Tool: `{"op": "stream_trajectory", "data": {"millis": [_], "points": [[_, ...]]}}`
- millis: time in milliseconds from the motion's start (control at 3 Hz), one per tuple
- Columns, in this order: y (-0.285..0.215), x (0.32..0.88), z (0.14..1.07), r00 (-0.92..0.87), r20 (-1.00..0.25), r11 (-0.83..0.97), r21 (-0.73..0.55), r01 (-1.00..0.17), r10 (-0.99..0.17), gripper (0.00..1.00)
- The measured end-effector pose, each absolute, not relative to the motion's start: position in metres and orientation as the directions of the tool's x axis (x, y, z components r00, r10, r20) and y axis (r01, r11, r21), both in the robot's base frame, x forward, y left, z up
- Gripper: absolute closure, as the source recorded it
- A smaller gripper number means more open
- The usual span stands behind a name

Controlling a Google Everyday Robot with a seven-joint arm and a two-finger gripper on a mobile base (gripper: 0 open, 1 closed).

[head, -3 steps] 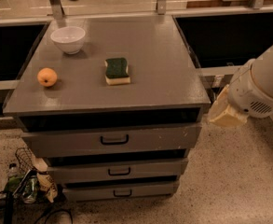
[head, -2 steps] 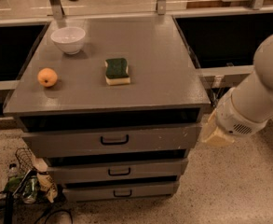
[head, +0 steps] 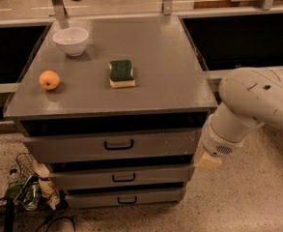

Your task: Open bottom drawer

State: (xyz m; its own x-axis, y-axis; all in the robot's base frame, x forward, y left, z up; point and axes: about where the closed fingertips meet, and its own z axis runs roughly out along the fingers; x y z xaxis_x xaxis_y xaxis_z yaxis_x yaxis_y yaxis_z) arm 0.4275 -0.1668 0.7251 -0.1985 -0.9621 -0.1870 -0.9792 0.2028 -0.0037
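Observation:
Three grey drawers are stacked under a grey table top (head: pixel 170 66). The bottom drawer (head: pixel 97 198) is the narrowest and lowest, shut, with a small black loop handle (head: pixel 127 200). Above it sit the mid-sized drawer (head: pixel 83 179) and the widest top drawer (head: pixel 68 147), both shut. My white arm (head: pixel 247 110) reaches in from the right. Its gripper (head: pixel 206 159) hangs at the cabinet's right edge, level with the middle drawer, right of and above the bottom drawer's handle.
On the table top rest a white bowl (head: pixel 71 40), an orange (head: pixel 49 79) and a green-and-yellow sponge (head: pixel 121 73). Cans, a wire basket and cables (head: pixel 27 190) lie on the speckled floor at the cabinet's lower left. Dark openings flank the table.
My arm has swung down and to the left, bringing the gripper from beside the table top's right edge to the level of the middle drawer. The drawers stay shut.

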Motion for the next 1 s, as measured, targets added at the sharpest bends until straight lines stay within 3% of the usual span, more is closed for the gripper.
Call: {"op": "stream_trajectory", "data": {"millis": [1000], "points": [[-0.146, 0.397, 0.653, -0.294, -0.239, 0.294, 0.036, -0.955, -0.925, 1.00]]}}
